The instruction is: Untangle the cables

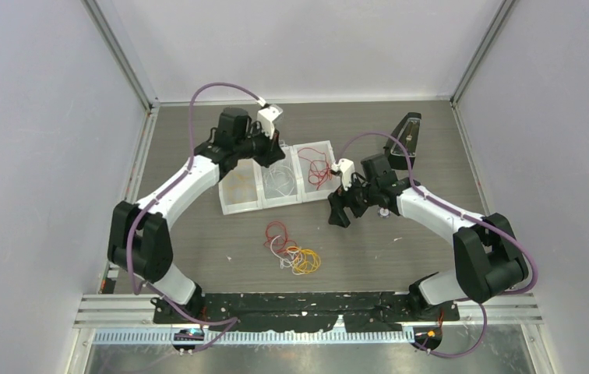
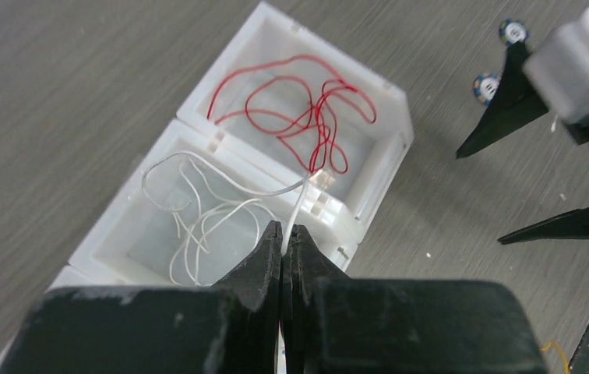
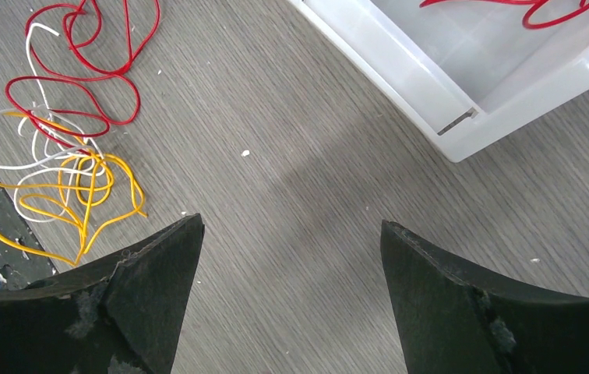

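cable (image 2: 276, 192), white, pinched by left hand (image 2: 282, 231) above tray (image 2: 389, 160)

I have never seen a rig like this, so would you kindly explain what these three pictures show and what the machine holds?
Two robot arms, the left arm and the right arm, are bolted at the near edge of a table. The wide picture looks down from above and behind them. The other two come from a camera on each wrist, so the black wedges there are that arm's own tool. On the table stands a white tray whose three compartments hold yellow cables, white cables and red cables. Nearer the arms lies a tangle of all three colours. The left tool is shut on a white cable above the middle compartment. The right tool is open, holding nothing, over bare table.
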Robot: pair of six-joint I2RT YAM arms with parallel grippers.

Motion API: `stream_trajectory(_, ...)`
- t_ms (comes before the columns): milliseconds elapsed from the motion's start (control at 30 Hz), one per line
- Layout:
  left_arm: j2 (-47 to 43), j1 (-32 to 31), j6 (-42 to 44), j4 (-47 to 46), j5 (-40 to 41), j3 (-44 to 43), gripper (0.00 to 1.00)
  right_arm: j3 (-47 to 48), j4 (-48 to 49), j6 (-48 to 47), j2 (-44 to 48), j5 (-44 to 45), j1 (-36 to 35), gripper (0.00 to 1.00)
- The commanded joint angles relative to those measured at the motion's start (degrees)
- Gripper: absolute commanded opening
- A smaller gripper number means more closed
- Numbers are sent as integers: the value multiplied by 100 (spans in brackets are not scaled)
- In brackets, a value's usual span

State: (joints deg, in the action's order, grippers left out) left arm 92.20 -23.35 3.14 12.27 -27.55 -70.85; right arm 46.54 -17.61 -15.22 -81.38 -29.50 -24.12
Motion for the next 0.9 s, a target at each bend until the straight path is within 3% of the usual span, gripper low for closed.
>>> stream_trajectory(0, -191, -11, -115, 214, -311, -352, 0, -78, 150, -7, 135, -73, 39, 90)
stream_trajectory(200, 310, -11, -490, 798, -573, -686, 0, -73, 152, -23, 107, -85, 39, 90)
stream_trajectory(433, 810, 24, -1012, 710, -156, -849, 0, -132, 152, -72, 105, -101, 65, 91)
stream_trajectory(667, 2241, 305, -1041, 1718, 306, -2678, 0, 14, -33, -203, 61, -161, 78, 92)
stream_trajectory(867, 2094, 322, -877, 1610, 401, -2291, 6, 317, -603, -489, 204, -97, 216, 93)
